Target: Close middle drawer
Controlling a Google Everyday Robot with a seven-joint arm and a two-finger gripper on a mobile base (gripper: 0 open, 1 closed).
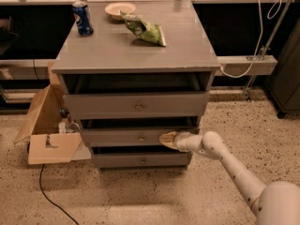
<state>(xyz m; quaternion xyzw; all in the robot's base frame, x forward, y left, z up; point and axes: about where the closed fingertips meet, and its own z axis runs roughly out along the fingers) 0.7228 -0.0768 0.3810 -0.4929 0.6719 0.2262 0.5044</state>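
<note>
The grey cabinet (136, 46) has three drawers. The middle drawer (122, 137) has a low flat front and a small brass knob (141, 138). Its front stands slightly out, with a dark gap above it. My gripper (165, 138) is at the end of the white arm, which reaches in from the lower right. Its tip rests against the right part of the middle drawer's front, right of the knob. The taller top drawer (136, 105) is pulled out a little. The bottom drawer (140, 160) sits below.
A blue can (83, 18), a bowl (120, 9) and a green chip bag (144, 29) lie on the cabinet top. An open cardboard box (47, 125) stands on the floor at the cabinet's left. A black cable (51, 196) runs over the speckled floor.
</note>
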